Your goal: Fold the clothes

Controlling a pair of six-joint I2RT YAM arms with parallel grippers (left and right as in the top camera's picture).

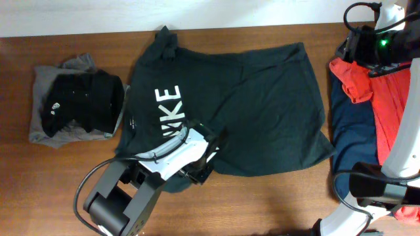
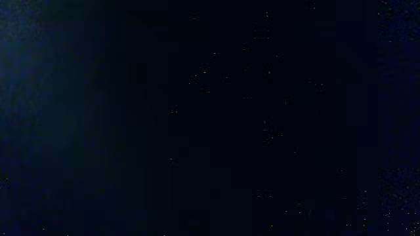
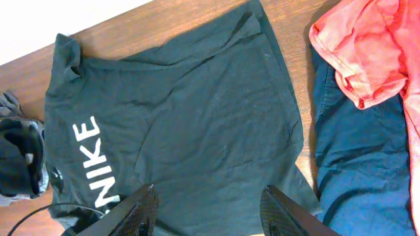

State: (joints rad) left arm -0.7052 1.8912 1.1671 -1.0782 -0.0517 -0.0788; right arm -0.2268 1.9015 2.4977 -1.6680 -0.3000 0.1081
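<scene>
A large dark green T-shirt (image 1: 262, 111) with white block letters lies spread flat on the wooden table, its neck towards the left. It also shows in the right wrist view (image 3: 197, 111). My left gripper (image 1: 202, 157) is down on the shirt's near edge, just below the letters. The left wrist view is all dark, so its jaws do not show. My right gripper (image 3: 209, 200) is open and empty, held high above the shirt. In the overhead view it is at the back right (image 1: 361, 42).
A folded black garment on a grey one (image 1: 72, 101) lies at the left. A red garment (image 1: 394, 98) lies over a navy one (image 1: 354, 124) at the right edge, also in the right wrist view (image 3: 374, 46). Bare table wood (image 1: 262, 203) runs along the front.
</scene>
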